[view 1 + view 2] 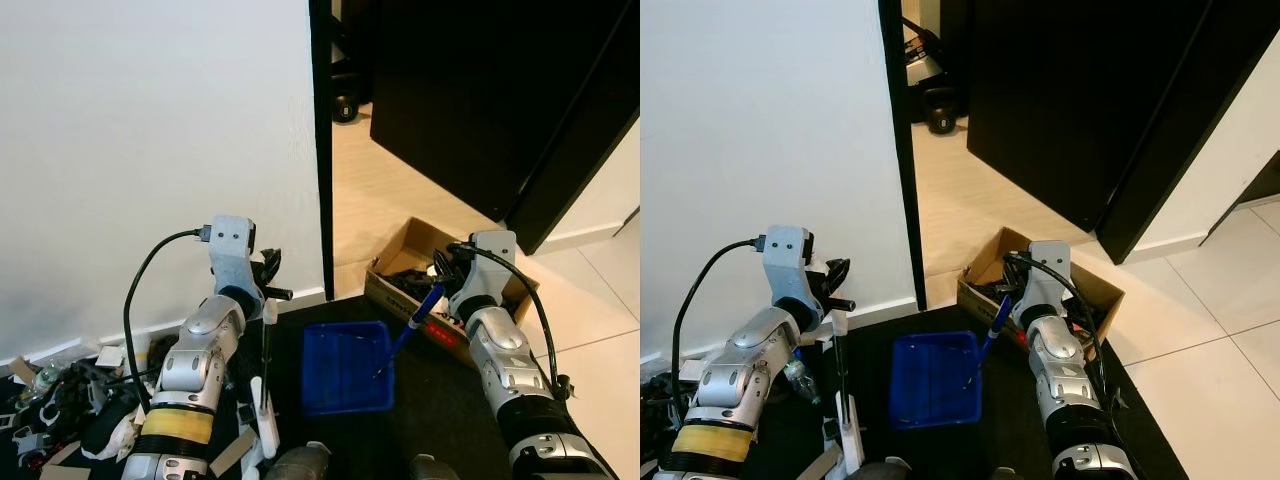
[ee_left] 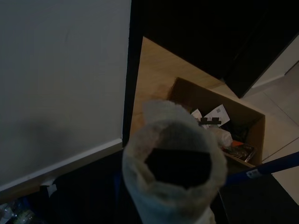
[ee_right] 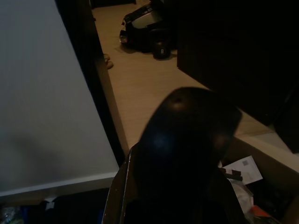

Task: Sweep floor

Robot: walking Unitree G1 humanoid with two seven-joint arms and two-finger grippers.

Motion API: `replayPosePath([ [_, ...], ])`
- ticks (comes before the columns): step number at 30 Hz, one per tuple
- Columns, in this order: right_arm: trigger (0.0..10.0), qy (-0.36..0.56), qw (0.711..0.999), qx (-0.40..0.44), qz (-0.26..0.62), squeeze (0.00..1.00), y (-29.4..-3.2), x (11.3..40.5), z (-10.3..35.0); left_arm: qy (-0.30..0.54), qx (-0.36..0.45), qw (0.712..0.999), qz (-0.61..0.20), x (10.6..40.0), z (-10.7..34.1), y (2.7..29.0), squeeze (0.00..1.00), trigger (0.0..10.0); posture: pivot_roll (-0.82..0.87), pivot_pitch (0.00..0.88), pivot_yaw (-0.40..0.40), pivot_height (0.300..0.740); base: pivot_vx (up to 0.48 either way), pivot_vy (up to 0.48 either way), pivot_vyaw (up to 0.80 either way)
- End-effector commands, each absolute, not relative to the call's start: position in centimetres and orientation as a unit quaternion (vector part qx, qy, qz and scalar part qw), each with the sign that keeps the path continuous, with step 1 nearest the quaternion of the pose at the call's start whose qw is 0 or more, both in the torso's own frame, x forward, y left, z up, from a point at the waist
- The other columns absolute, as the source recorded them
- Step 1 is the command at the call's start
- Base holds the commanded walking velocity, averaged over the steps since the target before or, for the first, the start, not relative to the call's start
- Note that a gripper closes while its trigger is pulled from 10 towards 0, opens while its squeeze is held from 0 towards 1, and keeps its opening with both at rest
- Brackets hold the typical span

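Head view has the left gripper pinching a broom beside the blue dustpan, the right gripper clamping the dustpan's handle near a box; left wrist view looks over the broom's top to the box; right wrist view is too dark to tell the fingers

A blue dustpan lies flat on the dark floor, handle slanting up.

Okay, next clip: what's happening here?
A humanoid robot stands on a dark floor mat by a white wall and an open doorway. Its right gripper holds the blue handle of a blue plastic dustpan resting on the mat. Its left gripper holds a thin dark broom stick upright. An open cardboard box of clutter sits just beyond.
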State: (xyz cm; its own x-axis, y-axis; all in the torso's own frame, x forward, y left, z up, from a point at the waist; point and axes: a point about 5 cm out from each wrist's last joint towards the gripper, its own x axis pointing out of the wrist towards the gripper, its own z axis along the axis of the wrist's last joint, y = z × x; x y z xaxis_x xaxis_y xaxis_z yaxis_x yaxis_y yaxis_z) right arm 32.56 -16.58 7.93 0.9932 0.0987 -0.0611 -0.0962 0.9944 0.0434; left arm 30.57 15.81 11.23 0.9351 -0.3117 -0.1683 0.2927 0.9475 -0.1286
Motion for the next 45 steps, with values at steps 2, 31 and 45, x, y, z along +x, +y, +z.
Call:
replayPosePath([
  [2, 10.0, 0.019, 0.998, 0.023, 0.046, 0.00, -16.65, 32.62, 8.17, 0.087, -0.032, 0.984, -0.153, 30.59, 11.48, 16.01, 0.00, 10.0, 0.14, 0.094, 0.023, 0.740, 0.000, 0.000, 0.00],
  [31, 10.0, 0.019, 0.998, 0.023, 0.046, 0.00, -16.60, 32.63, 8.13, 0.083, -0.031, 0.985, -0.150, 30.68, 11.47, 16.03, 0.00, 10.0, 0.14, 0.093, 0.022, 0.740, 0.239, 0.000, 0.00],
  [45, 10.0, 0.019, 0.998, 0.022, 0.049, 0.00, -16.58, 32.69, 8.15, 0.081, -0.031, 0.985, -0.149, 30.64, 11.40, 16.01, 0.00, 10.0, 0.14, 0.086, 0.017, 0.740, 0.480, 0.000, 0.00],
])
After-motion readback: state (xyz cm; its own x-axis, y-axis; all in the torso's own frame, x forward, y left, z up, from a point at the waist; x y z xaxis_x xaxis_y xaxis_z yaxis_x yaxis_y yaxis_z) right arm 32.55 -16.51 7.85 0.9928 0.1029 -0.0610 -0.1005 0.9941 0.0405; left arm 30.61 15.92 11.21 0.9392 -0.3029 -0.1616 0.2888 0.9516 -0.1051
